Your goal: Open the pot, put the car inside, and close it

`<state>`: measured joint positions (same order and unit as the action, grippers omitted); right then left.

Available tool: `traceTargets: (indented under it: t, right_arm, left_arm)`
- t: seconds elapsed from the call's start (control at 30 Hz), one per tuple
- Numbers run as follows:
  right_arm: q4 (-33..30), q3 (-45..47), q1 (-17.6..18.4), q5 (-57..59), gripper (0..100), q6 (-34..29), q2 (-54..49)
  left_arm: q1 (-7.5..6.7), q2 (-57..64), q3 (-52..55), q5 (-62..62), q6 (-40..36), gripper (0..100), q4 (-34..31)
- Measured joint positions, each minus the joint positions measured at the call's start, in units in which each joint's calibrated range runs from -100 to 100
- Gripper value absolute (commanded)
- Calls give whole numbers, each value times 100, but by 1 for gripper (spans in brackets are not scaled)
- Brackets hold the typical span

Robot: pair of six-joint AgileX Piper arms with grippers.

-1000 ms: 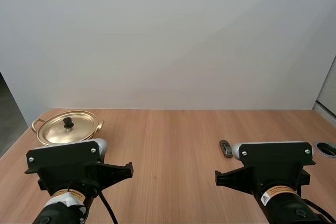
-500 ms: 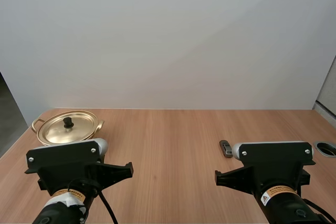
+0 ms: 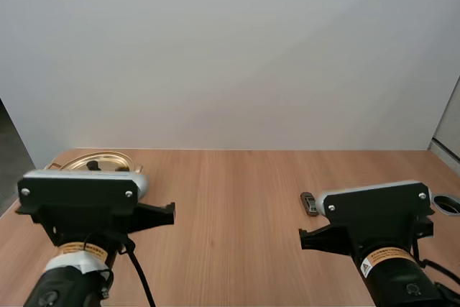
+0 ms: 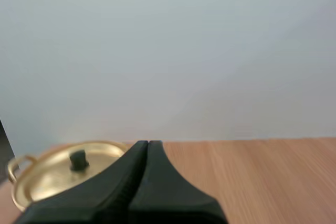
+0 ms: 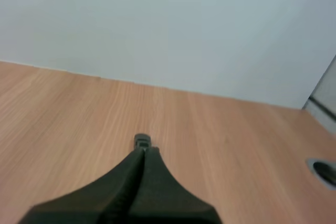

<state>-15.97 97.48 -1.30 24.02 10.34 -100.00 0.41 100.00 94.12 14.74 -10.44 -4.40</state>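
Left arm (image 3: 79,203) has come up and forward since the earlier frame and now covers most of the pot (image 4: 31,187) in the high view. Right arm (image 3: 377,213) has only tilted slightly. Pot and car have not moved.

Left gripper (image 4: 148,143): fingers pressed together into one wedge, holding nothing. Right gripper (image 5: 143,150): same, closed and empty.

Pot sits at the far left of the table (image 3: 230,192), lid (image 4: 52,170) on, black knob (image 4: 79,159) upright at its centre. From the left gripper the knob lies ahead and to the left, well apart. Left arm is clearly the nearer one for the lid.

Car (image 5: 142,141) lies on the right side of the table, dead ahead of the right gripper and just beyond its tips. Its long axis runs near-to-far, roughly in line with the gripper, so I judge a grasp across its width needs little wrist turn. Both grippers must open first. Lid not yet touched.
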Motion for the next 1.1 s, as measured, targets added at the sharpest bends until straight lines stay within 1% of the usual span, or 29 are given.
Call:
traceTargets:
  t: [0.07, 0.13, 0.2, 0.27, 0.37, 0.4, 0.5, 0.57, 0.6, 0.67, 0.77, 0.87, 0.93, 1.0, 1.03, 1.1]
  right_arm:
    - [-322, -304, 0, -260, 0, 0, 0]
    - [-640, -683, 17, -305, 0, 0, 0]
    - [-889, -1102, 88, -138, 0, 0, 0]
    - [-1007, -1521, 136, 172, 0, -12, 0]
    - [-936, -2110, 178, 834, 0, -22, 0]
    - [-847, -2322, 187, 953, 0, -22, 0]
    - [-403, -2914, 257, 1024, 0, 71, 255]
    - [-98, -3246, 306, 1041, 0, 270, 609]
    - [97, -3347, 315, 1065, 0, 419, 814]
    - [288, -3427, 315, 1043, 0, 698, 1190]
    - [351, -3458, 315, 945, 0, 1108, 1749]
    - [159, -3468, 315, 998, 0, 1334, 2244]
    - [-27, -3468, 315, 1090, 0, 1357, 2432]
    - [-220, -3468, 315, 1264, 0, 1357, 2632]
    - [-270, -3468, 315, 1389, 0, 1357, 2708]
    - [-271, -3468, 315, 1620, 0, 1357, 2808]
  left_arm:
    - [0, 0, -385, -471, 263, 0, -323]
    - [0, 0, -800, -684, 432, 0, -620]
    - [46, 0, -1224, -769, 497, 0, -778]
    - [87, 0, -1603, -644, 465, 0, -802]
    - [122, 0, -2041, -108, 270, 0, -631]
    - [154, 0, -2107, 196, 234, 0, -576]
    - [213, -263, -2192, 1008, 236, 0, -574]
    - [275, -586, -2291, 1328, 236, 0, -751]
    - [329, -795, -2372, 1539, 208, 0, -846]
    - [426, -1199, -2539, 1925, 167, 0, -919]
    - [584, -1755, -2883, 2466, 156, 0, -919]
    - [748, -2309, -3338, 2821, 156, 0, -919]
    - [808, -2550, -3518, 2881, 196, 0, -919]
    - [916, -2907, -3780, 2882, 317, 0, -919]
    - [947, -3223, -3992, 2899, 438, 0, -909]
    - [949, -3662, -4266, 3217, 574, 0, -909]
